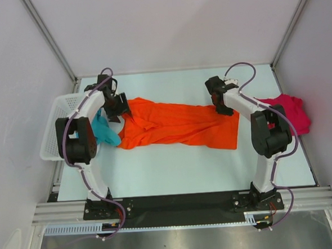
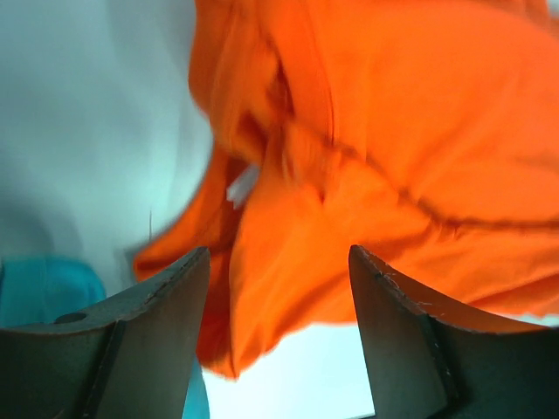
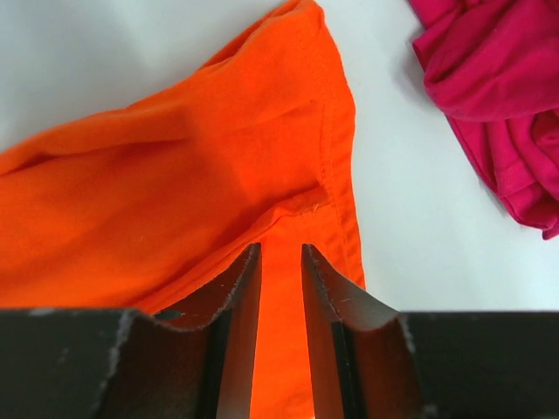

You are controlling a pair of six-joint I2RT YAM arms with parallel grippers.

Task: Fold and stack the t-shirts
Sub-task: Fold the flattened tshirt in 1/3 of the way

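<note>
Orange t-shirt [image 1: 177, 124] spread, crumpled, across the tabletop [image 1: 185, 163] between the two end effectors.
The left end effector [image 2: 279, 253] is held wide apart over the shirt's left end, and the right end effector [image 3: 281, 249] is parted narrowly above its right hem. A teal t-shirt [image 1: 105, 131] is seen beside the mesh basket [image 1: 58, 108], and a crimson t-shirt [image 1: 292, 111] is bunched at far right.
</note>
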